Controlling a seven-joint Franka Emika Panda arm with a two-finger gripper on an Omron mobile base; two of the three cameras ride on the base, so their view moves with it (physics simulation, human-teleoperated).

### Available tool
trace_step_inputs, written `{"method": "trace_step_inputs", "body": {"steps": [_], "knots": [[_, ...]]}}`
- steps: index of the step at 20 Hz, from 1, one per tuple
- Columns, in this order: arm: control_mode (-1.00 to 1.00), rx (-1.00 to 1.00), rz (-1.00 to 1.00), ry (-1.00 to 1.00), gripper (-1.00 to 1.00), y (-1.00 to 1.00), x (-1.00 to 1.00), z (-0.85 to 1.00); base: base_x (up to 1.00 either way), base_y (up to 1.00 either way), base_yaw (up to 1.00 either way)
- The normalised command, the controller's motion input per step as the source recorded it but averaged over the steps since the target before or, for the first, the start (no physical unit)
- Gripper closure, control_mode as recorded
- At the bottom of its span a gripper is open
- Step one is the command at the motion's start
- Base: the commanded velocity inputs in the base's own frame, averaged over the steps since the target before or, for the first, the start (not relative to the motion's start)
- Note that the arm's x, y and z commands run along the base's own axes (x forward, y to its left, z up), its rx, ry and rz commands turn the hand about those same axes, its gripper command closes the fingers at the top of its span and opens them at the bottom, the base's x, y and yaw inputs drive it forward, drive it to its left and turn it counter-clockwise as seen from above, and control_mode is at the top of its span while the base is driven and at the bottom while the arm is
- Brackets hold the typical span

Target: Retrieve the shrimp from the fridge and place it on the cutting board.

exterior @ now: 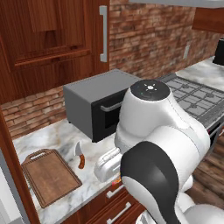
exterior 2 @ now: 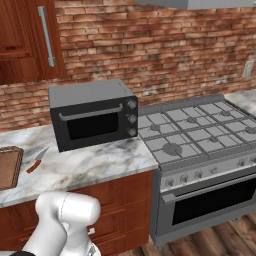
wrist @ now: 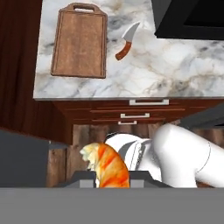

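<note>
held the shrimp [wrist: 107,168] between the two dark finger tips of the gripper [wrist: 112,180] at the bottom of the hand view, jaws pinched in on it, orange body with paler streaks curling up and to the left. hung out in front of the counter, above the wooden floor and the drawer fronts, well apart from the cutting board [wrist: 80,40]. lay flat on the marble counter [wrist: 175,70], that board, its handle slot at the far end in the hand view, bare wood all over. rested just beside the board: a small knife [wrist: 125,43] with a reddish-brown handle and a curved pale blade, not touching the board. stood further along the same counter: a dark grey toaster oven [exterior 2: 93,114], door closed, knobs down its right side. sat next to the counter in the right base view: a gas stove [exterior 2: 200,132] with grey grates, against the brick wall [exterior 2: 165,45]. rose above the counter's left end: dark wood cabinets [exterior: 48,43] with a long grey handle. seen from the left base view too: board [exterior: 49,176] near the counter's front edge, knife [exterior: 80,156] between it and the oven.
</note>
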Motion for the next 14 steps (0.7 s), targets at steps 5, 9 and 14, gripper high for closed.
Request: {"method": "trace_step_inputs", "body": {"steps": [5,9,14], "knots": [[-1.0,0.0,0.0,0.0,1.0,0.62,0.67,-0.33,0.0,0.0,0.0],[-1.0,0.0,0.0,0.0,1.0,0.8,0.65,-0.36,0.0,0.0,0.0],[-1.0,0.0,0.0,0.02,1.0,0.59,0.56,-0.59,0.0,0.0,0.0]]}}
